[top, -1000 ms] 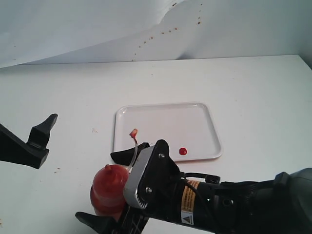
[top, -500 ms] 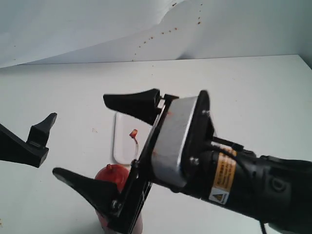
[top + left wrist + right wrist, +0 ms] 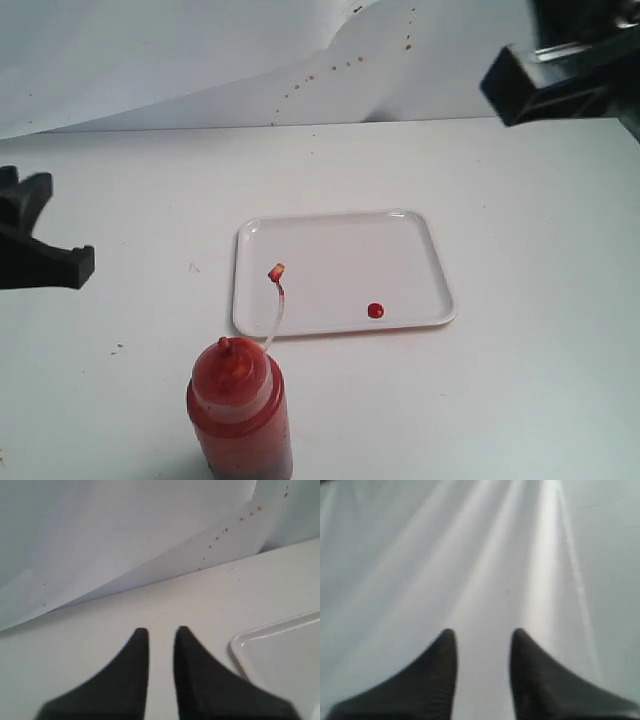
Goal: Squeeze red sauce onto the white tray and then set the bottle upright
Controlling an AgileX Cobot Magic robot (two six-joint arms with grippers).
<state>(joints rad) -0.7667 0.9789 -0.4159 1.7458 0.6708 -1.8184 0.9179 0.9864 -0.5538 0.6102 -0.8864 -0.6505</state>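
Bottle (image 3: 240, 410) stands upright, unheld, by the table's (image 3: 520, 250) near edge: translucent, red-filled, tip cap (image 3: 276, 271) over the white tray's (image 3: 330, 240) near-left corner, red sauce (image 3: 375, 311) blob by the tray's near edge. Right gripper (image 3: 482, 632) has released it and withdrawn to the far-right corner, jaws apart. Left gripper (image 3: 161, 629) at the left edge, narrowly apart, empty.

the bottle (image 3: 240, 418) stands alone just in front of the white tray (image 3: 340, 255), bare table (image 3: 480, 380) on both its sides; only its thin tether (image 3: 277, 305) arcs over the tray's near-left rim.
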